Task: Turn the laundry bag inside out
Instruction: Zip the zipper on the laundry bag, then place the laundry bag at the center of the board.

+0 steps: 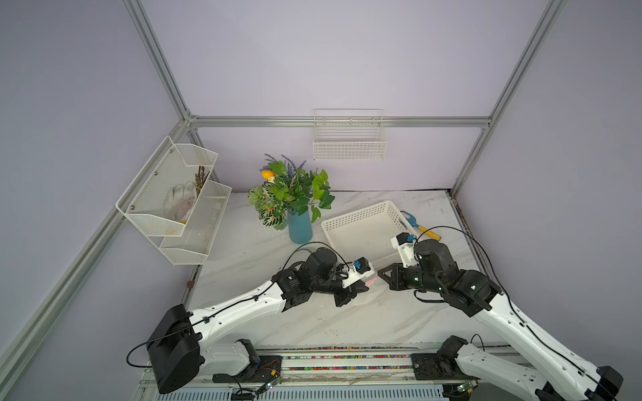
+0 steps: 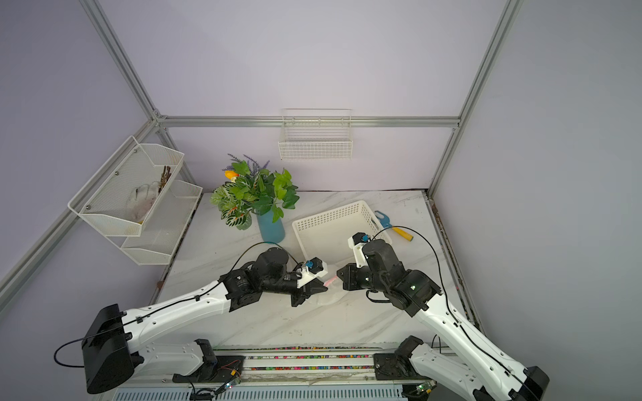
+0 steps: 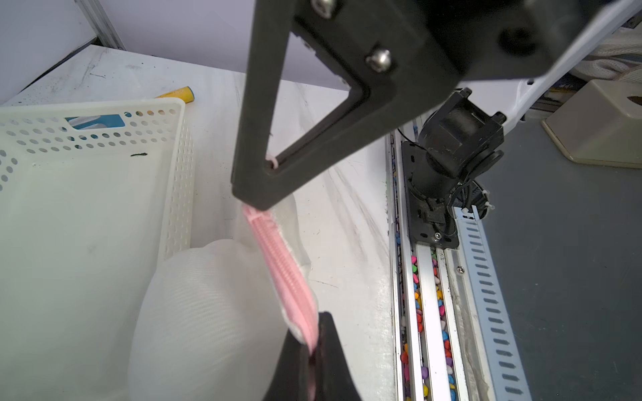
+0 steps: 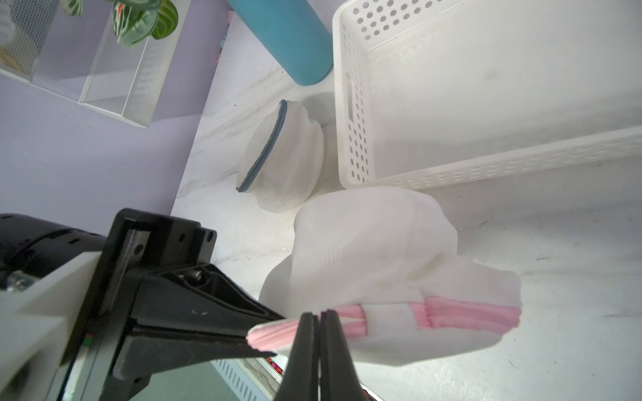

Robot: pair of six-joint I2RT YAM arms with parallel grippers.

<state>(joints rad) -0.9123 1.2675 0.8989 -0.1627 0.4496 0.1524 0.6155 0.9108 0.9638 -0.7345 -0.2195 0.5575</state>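
A white mesh bag (image 4: 375, 239) with a pink zip edge (image 3: 278, 264) is held up over the marble tabletop (image 1: 312, 323), just beside the near wall of a white basket (image 1: 361, 222). The left hand (image 3: 313, 347) and the right hand (image 4: 319, 330) are each clamped on that zip edge, on the bag's side away from the basket.

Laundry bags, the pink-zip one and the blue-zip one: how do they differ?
The pink-zip bag is pinched at its zipper by the left gripper and the right gripper. The blue-zip bag lies free on the table beside the basket. The pink-zip bag's mesh looks finer, the blue-zip bag's coarser. Both are white mesh.
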